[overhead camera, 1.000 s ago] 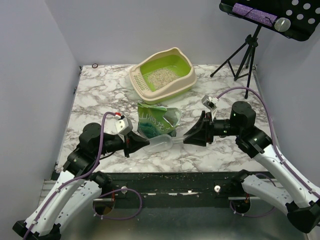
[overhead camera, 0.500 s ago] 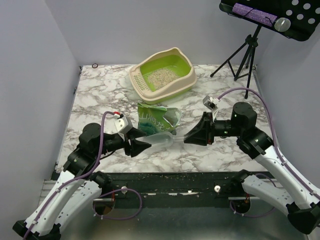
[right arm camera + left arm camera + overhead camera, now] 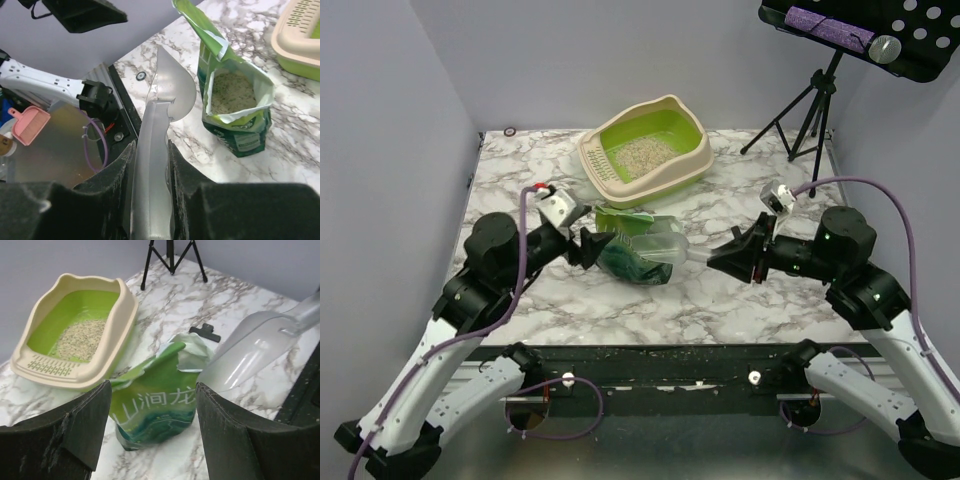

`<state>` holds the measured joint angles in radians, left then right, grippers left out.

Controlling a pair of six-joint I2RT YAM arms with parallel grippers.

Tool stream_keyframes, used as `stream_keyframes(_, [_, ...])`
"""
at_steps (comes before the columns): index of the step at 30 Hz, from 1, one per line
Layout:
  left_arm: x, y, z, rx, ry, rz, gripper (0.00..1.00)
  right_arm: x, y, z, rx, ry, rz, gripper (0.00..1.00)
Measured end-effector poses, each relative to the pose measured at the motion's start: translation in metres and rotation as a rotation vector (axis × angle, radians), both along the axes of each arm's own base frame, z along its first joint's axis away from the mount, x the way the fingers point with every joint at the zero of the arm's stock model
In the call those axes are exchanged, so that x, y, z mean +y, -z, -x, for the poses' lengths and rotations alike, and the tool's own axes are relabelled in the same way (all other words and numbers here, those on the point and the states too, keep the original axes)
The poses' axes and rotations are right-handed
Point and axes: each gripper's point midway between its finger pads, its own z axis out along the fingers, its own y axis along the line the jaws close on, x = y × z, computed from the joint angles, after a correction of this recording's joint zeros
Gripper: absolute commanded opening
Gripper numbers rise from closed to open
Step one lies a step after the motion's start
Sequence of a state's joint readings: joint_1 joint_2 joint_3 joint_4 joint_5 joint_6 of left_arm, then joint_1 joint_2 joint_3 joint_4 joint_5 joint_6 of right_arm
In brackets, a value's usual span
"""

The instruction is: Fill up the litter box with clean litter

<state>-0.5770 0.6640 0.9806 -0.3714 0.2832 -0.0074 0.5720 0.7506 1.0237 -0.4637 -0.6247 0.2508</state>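
Clear plastic scoop point(image 3: 250, 352) being clamped by right gripper point(image 3: 150, 150).
Bowl being held just beside open litter bag point(image 3: 155, 410), long axis toward left gripper point(image 3: 600, 244) (being held wide, empty); litter box point(image 3: 127, 305) lying beyond the bag.

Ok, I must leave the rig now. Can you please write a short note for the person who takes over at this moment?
Left hand: open, holding nothing, beside the green bag.
Right hand: shut on the handle of the clear scoop; the scoop's bowl is empty and sits near the bag's open mouth.
Litter box: at the far side of the table, with a patch of litter in its middle.
Done: bag open, some litter in the box.
Left: scoop more from the bag into the box; much of its green floor is bare.
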Motion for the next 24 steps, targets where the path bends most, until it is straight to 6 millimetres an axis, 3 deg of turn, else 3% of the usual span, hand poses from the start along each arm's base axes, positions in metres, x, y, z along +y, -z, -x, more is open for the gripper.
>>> stream_keyframes(3, [-0.011, 0.000, -0.021, -0.011, -0.008, -0.107, 0.76, -0.008, -0.007, 0.000, -0.019, 0.031, 0.030, 0.00])
stream_keyframes(5, [-0.021, 0.010, -0.033, 0.004, 0.003, -0.193, 0.76, -0.013, -0.006, 0.002, -0.021, 0.048, 0.053, 0.00])
stream_keyframes(10, [-0.037, 0.031, -0.047, 0.009, 0.061, -0.383, 0.76, -0.028, -0.001, 0.012, -0.009, 0.075, 0.111, 0.00])
stream_keyframes(18, [-0.042, 0.016, -0.049, -0.105, 0.144, -0.542, 0.75, -0.047, -0.013, 0.036, -0.062, 0.088, 0.101, 0.00])
stream_keyframes(20, [-0.046, 0.022, -0.054, -0.095, 0.161, -0.580, 0.75, -0.048, -0.011, 0.037, -0.060, 0.090, 0.104, 0.00])
stream_keyframes(24, [-0.052, 0.060, -0.064, -0.007, 0.198, -0.687, 0.75, -0.050, -0.007, 0.034, -0.055, 0.110, 0.113, 0.00])
